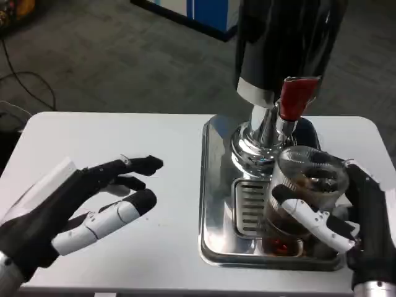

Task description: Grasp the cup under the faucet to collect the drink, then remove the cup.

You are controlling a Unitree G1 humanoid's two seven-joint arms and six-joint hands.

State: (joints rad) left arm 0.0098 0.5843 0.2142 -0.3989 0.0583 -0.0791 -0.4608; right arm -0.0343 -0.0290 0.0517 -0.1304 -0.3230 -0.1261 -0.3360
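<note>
My right hand (pixel 346 216) fingers (pixel 309 215) wrap the clear plastic cup (pixel 303 185) of dark drink under the red-handled faucet (pixel 296 99); my left hand (pixel 80 207) fingers spread, holding nothing, above the white tabletop (pixel 111 136).

The dispenser (pixel 286 43) is cut off at the top edge; the right hand (pixel 346 219) hides part of the cup's side.

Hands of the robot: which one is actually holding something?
The right hand grips the clear plastic cup of dark drink under the red-handled faucet; the left hand hovers open above the white table.
</note>
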